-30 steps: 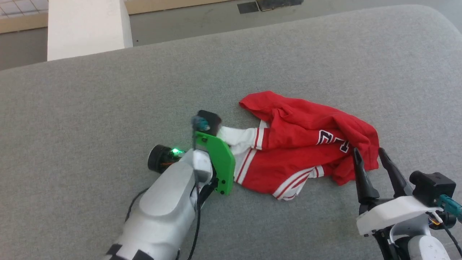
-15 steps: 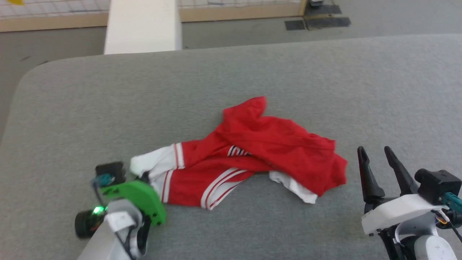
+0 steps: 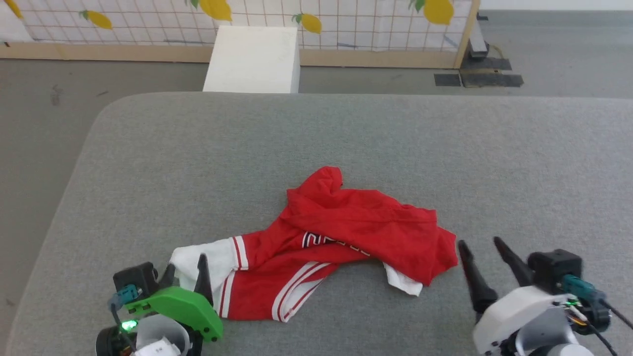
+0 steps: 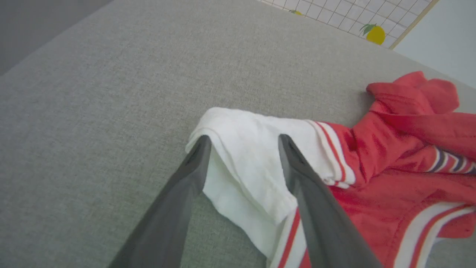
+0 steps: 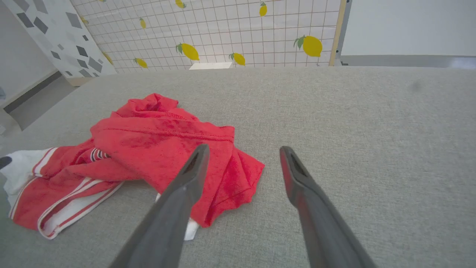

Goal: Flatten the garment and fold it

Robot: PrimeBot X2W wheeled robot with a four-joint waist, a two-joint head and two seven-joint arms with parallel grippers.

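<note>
End effector, left [image 3: 186, 275]: lower-left corner of the head view, low over the desk [image 3: 346, 133]. Parted, nothing gripped. In the left wrist view its fingers [image 4: 178, 208] straddle the white sleeve [image 4: 253, 167], which lies loose between them.

Garment [image 3: 356, 232]: near the front of the desk, between the two end effectors. Crumpled, not flat. The red body is doubled over itself, and a fold half covers the black lettering [image 3: 326, 242]. Striped trim [image 3: 301, 291] runs along the near edge. A second white sleeve [image 3: 403, 283] pokes out beneath the right side.

End effector, right [image 3: 479, 243]: just beside the garment's right edge, apart from it. Spread wide and empty; in the right wrist view the fingers [image 5: 174, 208] have only bare desk between their tips.

Hazards, as judged:
- The thin fabric may slip from a shallow pinch on the sleeve.
- A deep pinch at the left could catch several layers and drag the whole heap instead of spreading it.
- A pull from one side alone would likely tighten the fold over the lettering.
- A grasp at the right could take the hidden under-layer together with the top fold, locking the crease in.
</note>
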